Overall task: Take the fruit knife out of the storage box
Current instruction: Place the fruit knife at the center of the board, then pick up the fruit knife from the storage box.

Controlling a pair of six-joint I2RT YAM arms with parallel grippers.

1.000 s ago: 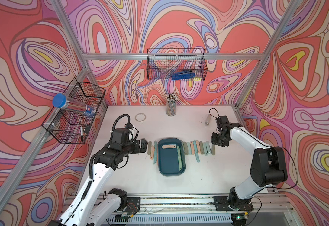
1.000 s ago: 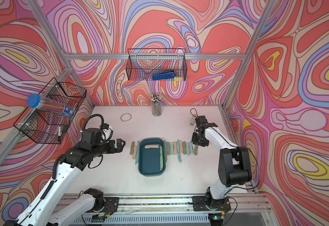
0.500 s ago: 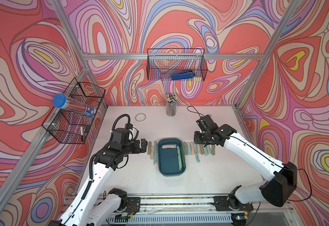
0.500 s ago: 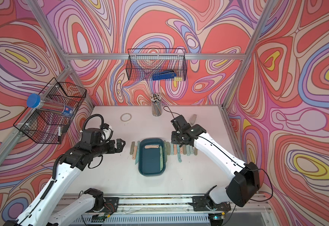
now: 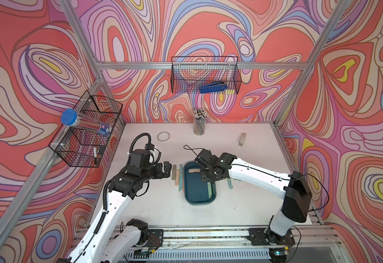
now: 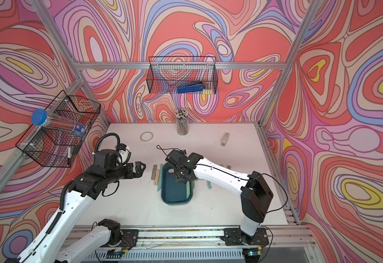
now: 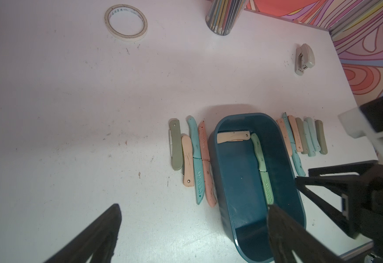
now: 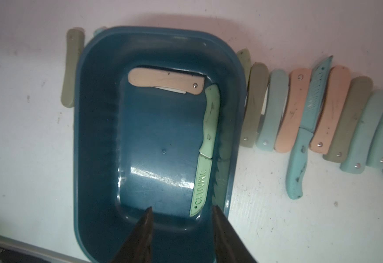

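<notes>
Two fruit knives are kept in the storage box; the right claw is poised apart above for grasping, the left claw spread idle.

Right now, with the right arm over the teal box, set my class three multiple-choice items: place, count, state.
1. Relative to the storage box, the mint-green knife lies: A) outside; B) across the rim; C) inside.
2. Knives inside the storage box: A) one; B) two; C) four.
3. The jaws of the right gripper stand: A) open, empty; B) shut on a knife; C) shut on the box rim.
Answers: 1 C, it lies along an inner wall; 2 B, mint-green plus a peach folded knife; 3 A, a clear gap shows between them.
</notes>
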